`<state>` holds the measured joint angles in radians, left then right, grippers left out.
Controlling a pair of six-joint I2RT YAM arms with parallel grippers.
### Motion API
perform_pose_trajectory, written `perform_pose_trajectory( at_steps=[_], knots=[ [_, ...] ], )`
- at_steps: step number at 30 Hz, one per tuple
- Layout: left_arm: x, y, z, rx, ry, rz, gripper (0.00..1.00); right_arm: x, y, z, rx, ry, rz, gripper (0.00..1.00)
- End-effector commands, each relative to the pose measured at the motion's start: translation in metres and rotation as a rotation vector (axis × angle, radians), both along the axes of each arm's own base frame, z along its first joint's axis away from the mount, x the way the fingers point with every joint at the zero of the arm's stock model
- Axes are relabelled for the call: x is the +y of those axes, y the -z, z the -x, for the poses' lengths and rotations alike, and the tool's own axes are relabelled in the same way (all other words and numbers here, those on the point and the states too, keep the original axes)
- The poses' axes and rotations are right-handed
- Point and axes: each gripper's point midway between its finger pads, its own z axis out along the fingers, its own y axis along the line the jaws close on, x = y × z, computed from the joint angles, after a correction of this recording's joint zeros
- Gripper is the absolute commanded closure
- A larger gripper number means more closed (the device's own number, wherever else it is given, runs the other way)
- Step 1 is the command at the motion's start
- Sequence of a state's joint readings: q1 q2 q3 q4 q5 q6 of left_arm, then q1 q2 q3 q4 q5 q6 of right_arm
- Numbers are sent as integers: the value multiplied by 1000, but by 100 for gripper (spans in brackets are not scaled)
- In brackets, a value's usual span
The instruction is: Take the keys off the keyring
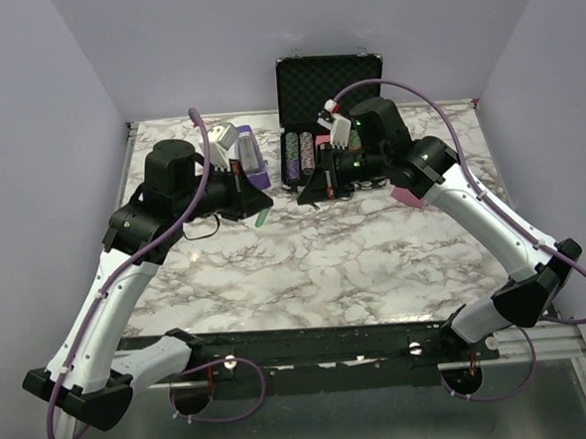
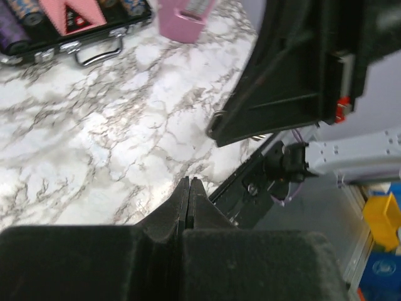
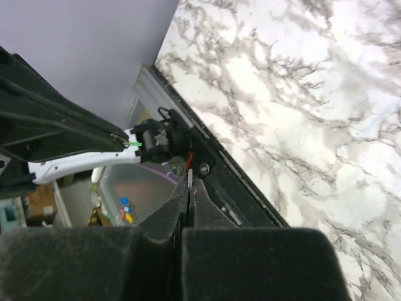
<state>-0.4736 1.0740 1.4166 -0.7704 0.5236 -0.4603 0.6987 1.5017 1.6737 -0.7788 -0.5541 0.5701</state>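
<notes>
1. seen from above, both arms reach in over the marble worktop, and their hands point at each other near its middle, tips near but apart.
2. the left hand is pinched fully together; the right hand's camera shows the green-tagged keyring held at its fingertips.
3. the right hand is likewise closed tight, its fingers touching and gripping a small metal piece, likely a key, that shows at their tips.
4. the keyring, a small green tag, is held at the left hand's tip on the near side.
5. the keys are too small to pick out for certain in any view.
6. behind the hands an open black case holds rows of chips. a purple object stands behind the left hand, and a pink block lies partly under the right arm.
</notes>
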Motion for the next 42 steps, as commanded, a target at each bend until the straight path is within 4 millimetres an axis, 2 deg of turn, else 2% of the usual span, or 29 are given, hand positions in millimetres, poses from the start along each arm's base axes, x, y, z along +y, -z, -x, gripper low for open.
perform_pose_trajectory(
  at_steps=[1,6,11,15,18,24,27,28,31,33,34,38,42],
  knots=[
    [17,16,-34,74,-291,25,100,-15,5,-17,-47,131,64,99],
    [36,51,-52,104,-455,-46,100,-32,26,-24,-54,210,160,99],
    [52,90,-74,112,-602,-139,100,-36,41,-22,-25,215,200,99],
    [50,127,-87,136,-625,-229,100,-37,46,-19,-7,218,197,99],
    [46,146,-92,153,-615,-263,100,-38,48,-18,-5,220,200,99],
    [37,160,-104,149,-580,-334,98,-39,50,-17,-3,219,212,99],
    [39,159,-110,146,-589,-361,89,-40,51,-19,-3,224,216,99],
    [39,159,-112,144,-589,-367,81,-40,51,-19,-2,223,219,99],
    [40,154,-113,136,-589,-378,47,-40,53,-18,1,220,224,99],
    [41,147,-112,124,-588,-376,13,-40,54,-19,-1,221,227,99],
    [43,142,-112,118,-590,-374,1,-40,54,-19,-2,220,227,99],
    [46,114,-111,80,-590,-330,1,-40,55,-20,-2,223,233,99],
    [58,88,-104,42,-614,-291,1,-40,56,-22,-7,226,239,99]
  ],
)
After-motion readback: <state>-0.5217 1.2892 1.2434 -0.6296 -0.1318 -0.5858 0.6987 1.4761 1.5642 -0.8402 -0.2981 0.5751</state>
